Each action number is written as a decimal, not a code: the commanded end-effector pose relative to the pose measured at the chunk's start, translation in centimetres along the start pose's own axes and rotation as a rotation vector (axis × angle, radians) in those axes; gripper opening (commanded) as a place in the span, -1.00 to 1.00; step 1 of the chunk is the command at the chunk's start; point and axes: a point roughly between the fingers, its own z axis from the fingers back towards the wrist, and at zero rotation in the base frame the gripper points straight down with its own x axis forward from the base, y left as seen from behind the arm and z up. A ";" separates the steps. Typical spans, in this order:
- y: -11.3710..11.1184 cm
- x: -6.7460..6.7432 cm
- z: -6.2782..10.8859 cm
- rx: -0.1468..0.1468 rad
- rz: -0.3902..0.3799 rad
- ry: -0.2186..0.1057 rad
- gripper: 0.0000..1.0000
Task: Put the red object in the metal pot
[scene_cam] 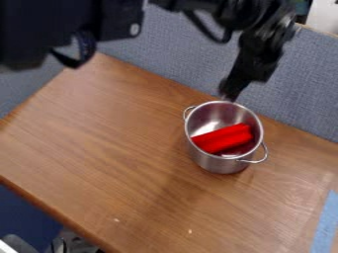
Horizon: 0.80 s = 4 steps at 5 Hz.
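From my one camera I look down at an angle on a wooden counter (119, 158), warm brown, with a fine grain running across it. Its left corner reaches out toward the far left, and its near edge slants down from the left toward the bottom of my picture. Some small pale specks mark the wood toward the near side. At the right edge, on the near side, I see part of a pale blue strip (325, 223) lying along the surface.

Behind the counter stands a grey-blue, fabric-like panel (152, 69), running the full width of my view behind the arm. Past its top, at the far right, I catch a bit of something white (325, 14) and some dark clutter that I can't make out. Below the near left edge there is a dark blue area (34, 212), with greyish and black items in the corner, too cut off for me to name.

The metal pot (224, 137) stands upright on the right part of the counter, its loop handles out at the rim. The red object (222, 138) lies inside it, tilted. My black arm (113, 22) comes in across the top, blurred, and the jaws (230, 94) hang just beyond the pot's far rim, closed or nearly closed, with nothing held.
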 end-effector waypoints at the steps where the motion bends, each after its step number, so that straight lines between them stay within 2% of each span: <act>1: 3.7 1.6 2.8 0.071 -0.024 -0.022 1.00; 2: 3.5 0.7 1.8 0.037 0.089 0.028 1.00; 4: 3.2 -2.6 0.0 -0.012 0.351 0.147 1.00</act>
